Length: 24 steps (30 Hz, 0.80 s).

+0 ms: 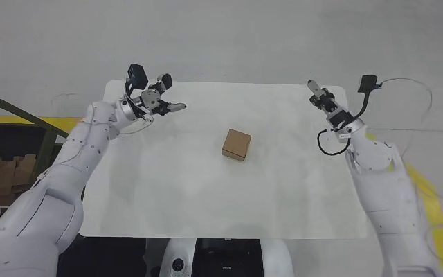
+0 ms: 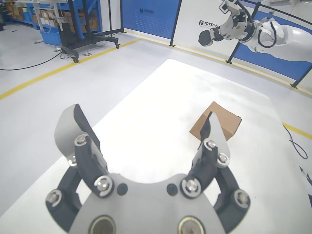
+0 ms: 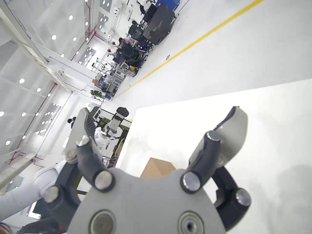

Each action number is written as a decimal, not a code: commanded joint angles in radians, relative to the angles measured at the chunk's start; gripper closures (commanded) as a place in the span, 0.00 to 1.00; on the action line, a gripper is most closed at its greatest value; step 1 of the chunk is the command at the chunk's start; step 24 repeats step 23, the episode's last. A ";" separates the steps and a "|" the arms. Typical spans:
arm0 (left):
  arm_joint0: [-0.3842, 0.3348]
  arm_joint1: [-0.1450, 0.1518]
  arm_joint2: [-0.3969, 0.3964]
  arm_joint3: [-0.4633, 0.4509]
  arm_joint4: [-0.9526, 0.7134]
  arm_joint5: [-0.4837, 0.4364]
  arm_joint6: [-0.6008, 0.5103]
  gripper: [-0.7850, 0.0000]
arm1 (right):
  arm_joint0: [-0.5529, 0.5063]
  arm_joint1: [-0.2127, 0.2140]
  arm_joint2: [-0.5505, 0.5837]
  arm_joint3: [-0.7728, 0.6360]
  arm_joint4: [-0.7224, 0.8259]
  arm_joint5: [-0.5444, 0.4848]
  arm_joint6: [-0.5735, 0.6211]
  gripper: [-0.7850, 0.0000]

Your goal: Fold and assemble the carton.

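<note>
Both the left gripper (image 1: 171, 95) and the right gripper (image 1: 315, 88) are hanging released over the far corners of the table, one at each side. Closest in the left wrist view, the left one's fingers (image 2: 63, 127) are showing as curved shells of pale grey metal. Each is lined with a black ribbed pad (image 2: 86, 127) and is hinging on black links pinned by bright round screw heads to a flat grey plate. Its jaws are standing wide apart. The right gripper is showing the same build in its own wrist view, and its jaws are likewise spread open, with the tips pointing out across the table's far edge.

Beyond both, the carton (image 1: 237, 144) is sitting at about the middle of the table, well apart from either gripper. It is appearing as a small closed box of plain brown cardboard, matte, with crisp folded edges and a nearly square top. It is lying slightly askew to the table's sides, and in the left wrist view one finger is partly covering it.

The table (image 1: 208, 201) is presenting a flat white top with rounded corners, matte and faintly mottled. Around it the floor (image 3: 243, 49) is lying smooth, pale grey and lightly glossy, with a yellow line (image 3: 207, 35) running straight across it. Farther off, blue panels (image 2: 151, 13) on black posts are fencing the area. Blue shelving (image 2: 14, 8) loaded with boxes is standing at the back, and rows of round ceiling lamps are glowing overhead.
</note>
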 commanded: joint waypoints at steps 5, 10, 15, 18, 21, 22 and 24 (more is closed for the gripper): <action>0.038 0.051 -0.077 -0.070 -0.060 0.000 -0.066 0.00 | -0.011 0.011 0.057 -0.074 -0.081 0.064 -0.016 0.00; 0.076 0.085 -0.137 -0.133 -0.118 0.000 -0.161 0.00 | -0.016 0.019 0.102 -0.115 -0.113 0.111 0.000 0.00; 0.101 0.104 -0.172 -0.188 -0.164 0.000 -0.256 0.00 | -0.005 0.022 0.112 -0.131 -0.135 0.148 0.031 0.00; 0.101 0.105 -0.172 -0.189 -0.166 0.000 -0.259 0.00 | -0.005 0.023 0.112 -0.131 -0.135 0.149 0.032 0.00; 0.101 0.104 -0.172 -0.188 -0.164 0.000 -0.256 0.00 | -0.005 0.022 0.112 -0.131 -0.135 0.148 0.031 0.00; 0.101 0.104 -0.172 -0.188 -0.164 0.000 -0.256 0.00 | -0.005 0.022 0.112 -0.131 -0.135 0.148 0.031 0.00; 0.101 0.104 -0.172 -0.188 -0.164 0.000 -0.256 0.00 | -0.005 0.022 0.112 -0.131 -0.135 0.148 0.031 0.00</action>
